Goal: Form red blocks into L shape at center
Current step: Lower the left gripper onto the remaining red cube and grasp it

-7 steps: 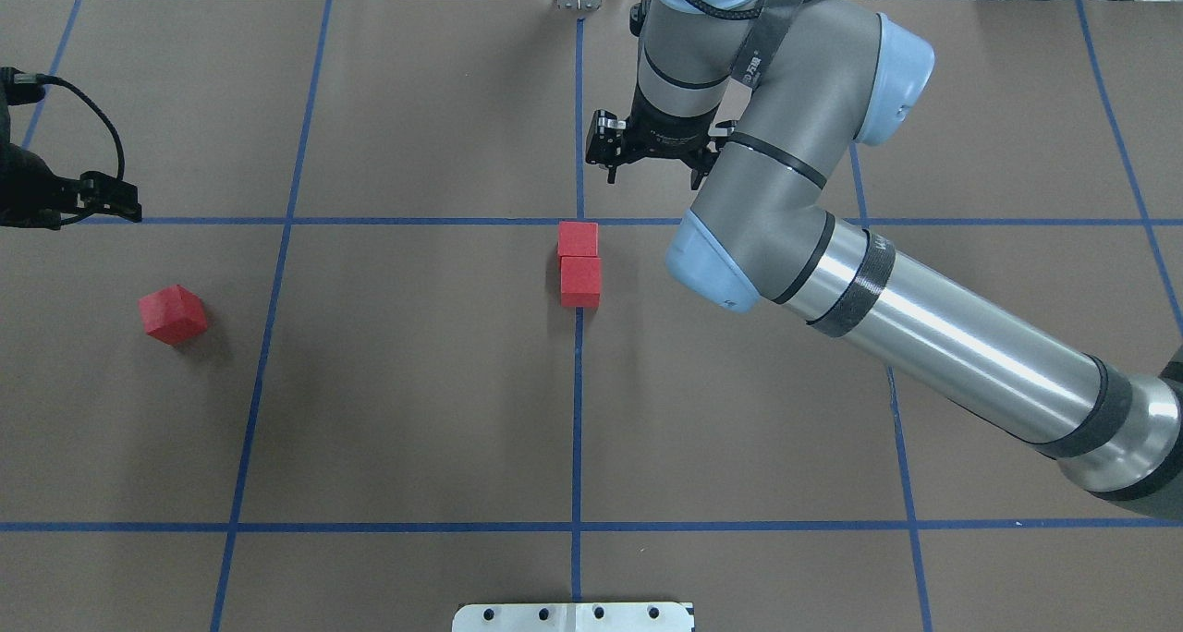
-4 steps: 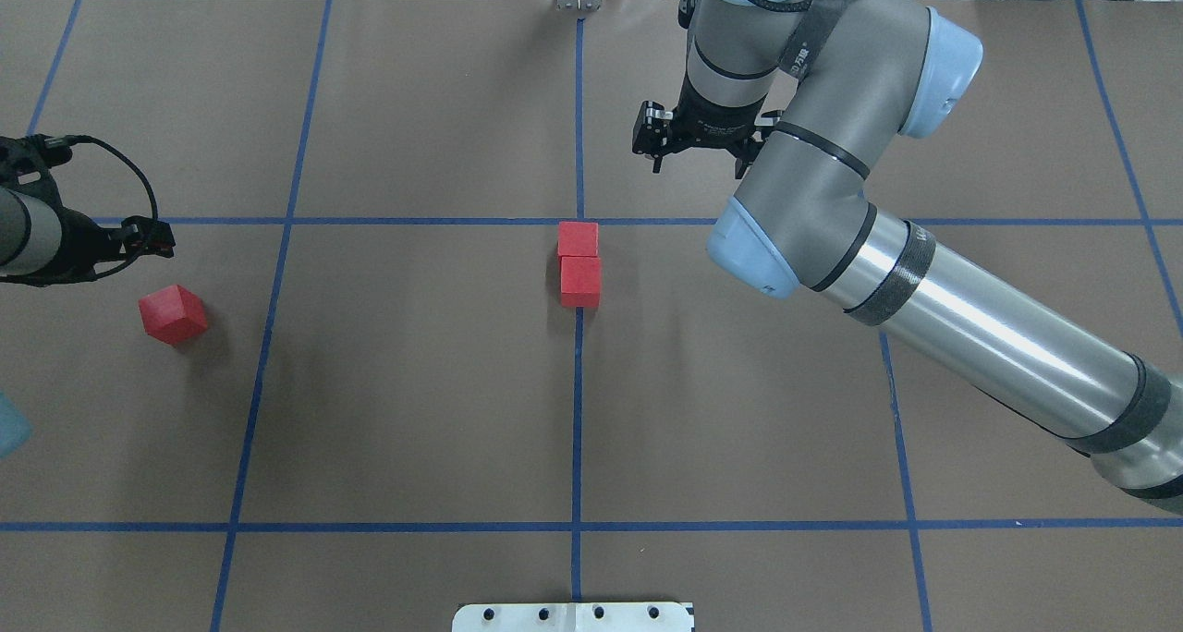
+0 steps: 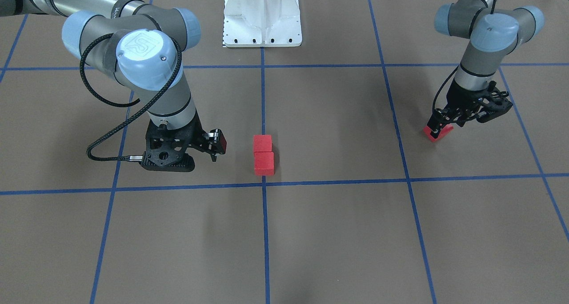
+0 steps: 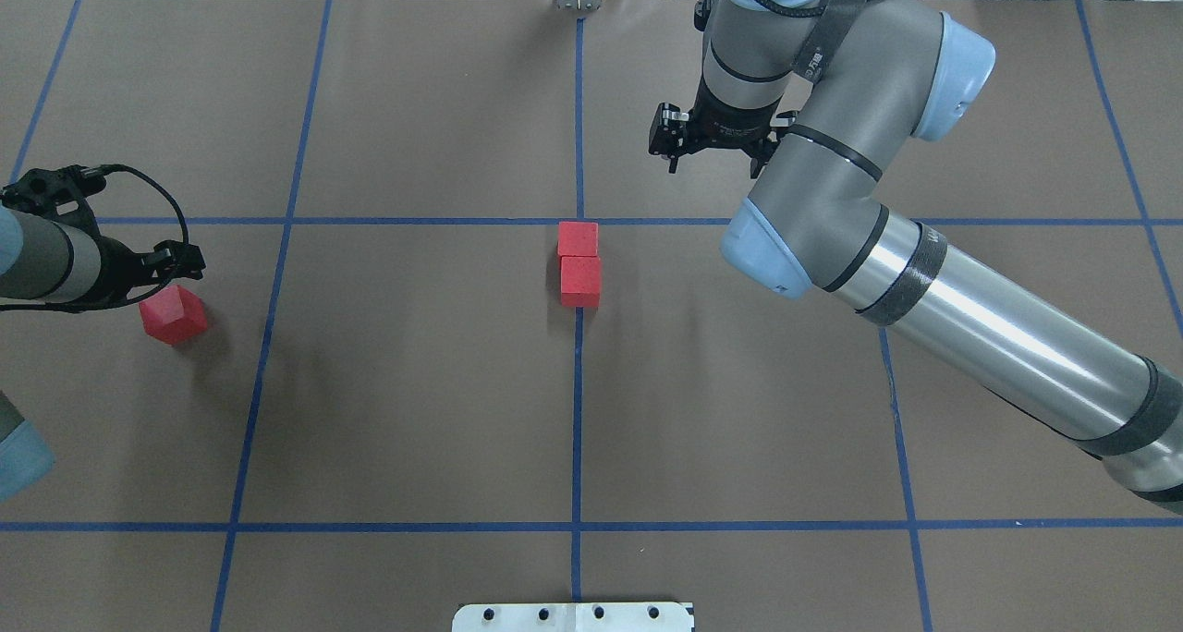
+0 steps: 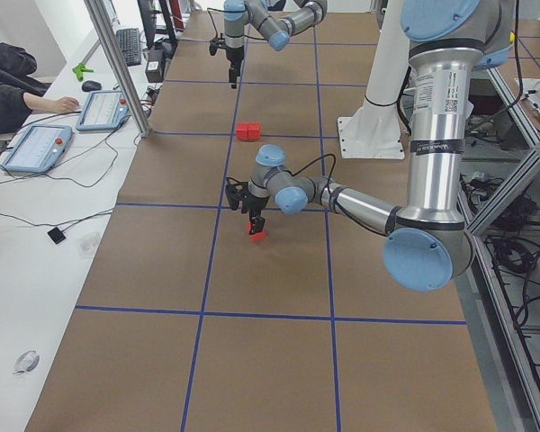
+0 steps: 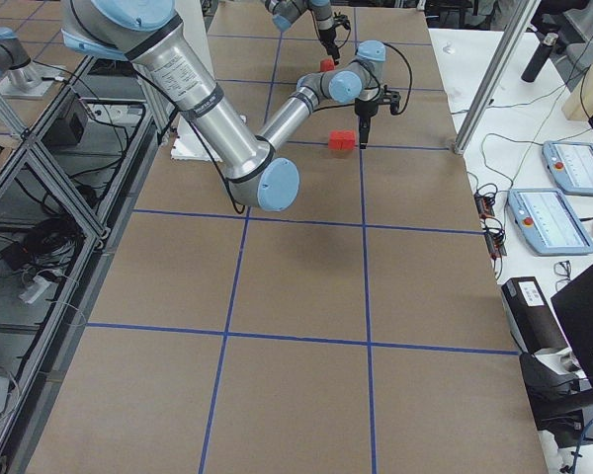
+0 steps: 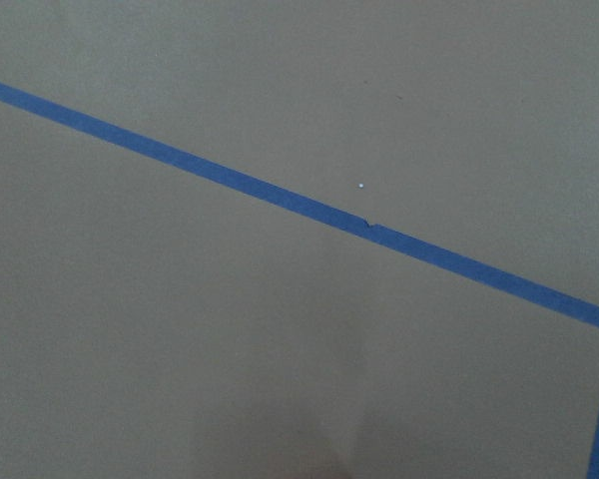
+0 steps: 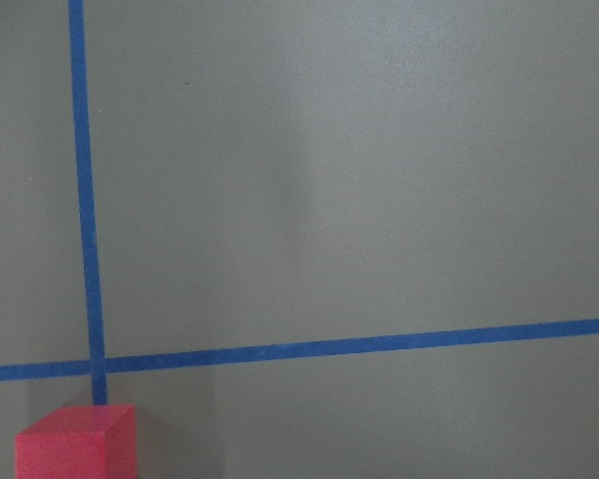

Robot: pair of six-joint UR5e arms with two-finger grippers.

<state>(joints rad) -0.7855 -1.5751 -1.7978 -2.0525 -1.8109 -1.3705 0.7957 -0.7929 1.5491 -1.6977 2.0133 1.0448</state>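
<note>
Two red cubes (image 4: 580, 279) are paired at centre and the third waits far left, as the arms swap roles.

The pair lie touching, end to end on the centre blue tape line (image 4: 577, 410), so one leg of the L is done. The third red cube (image 4: 173, 315) sits well apart, turned askew to the grid and not moved. Over the last second the right gripper (image 4: 714, 147) has backed away from the pair, its fingers spread and empty, while the left gripper (image 3: 442, 125) has come in to that stray cube. The pickup looks imminent. The overhead view shows it just beside the cube, but the front-facing view shows its fingers down over the cube; they have not clenched yet. The left wrist camera catches only brown paper (image 7: 180, 349) and tape, while the right wrist camera catches one cube at its bottom edge.
</note>
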